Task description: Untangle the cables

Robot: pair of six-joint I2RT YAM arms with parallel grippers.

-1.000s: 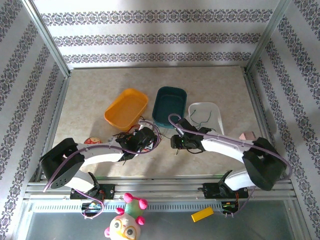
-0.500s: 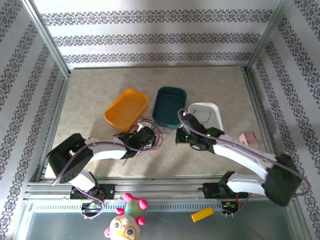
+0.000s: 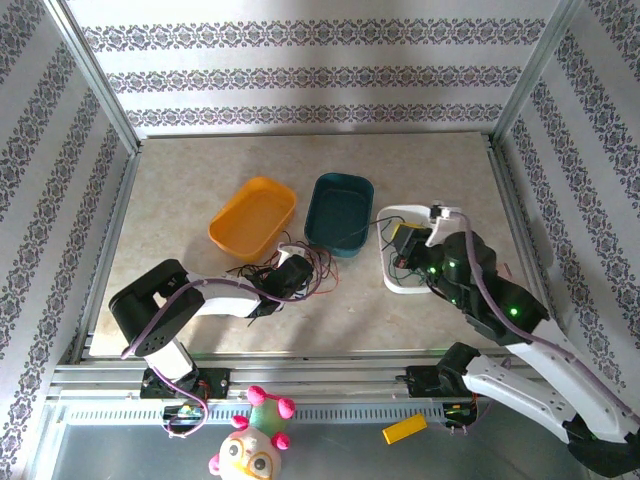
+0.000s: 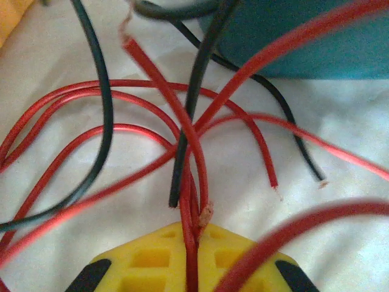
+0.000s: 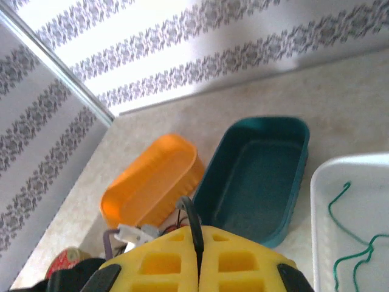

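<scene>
My left claw (image 4: 196, 230) is pressed together on a red wire (image 4: 190, 255), which runs up from between its yellow fingers (image 4: 152, 258) into the rest of the tangle. The cables (image 3: 305, 272) lie in a loose heap on the tabletop (image 3: 180, 180), just in front of the orange tray (image 3: 253, 217) and the teal tray (image 3: 340, 213). My left arm reaches low across the tabletop to them. Through my left wrist camera I see several red loops fanning out over the pale surface. Black strands cross them, and one black wire stands upright right beside the red one I am clamping. Two cut ends rest on the tabletop short of the teal tray's wall.

My right claw (image 5: 199, 243) is also squeezed together, on a single black wire (image 5: 189, 210) that curls up out of the seam between its fingers. In the view from above, this claw hangs over the white tray (image 3: 400, 213), lifted off the tabletop. A thin dark strand leads from it leftward past the near corner of the teal tray. A green wire (image 5: 331, 210) lies bent inside the white tray, apart from the heap. The orange and teal trays look bare inside.
</scene>
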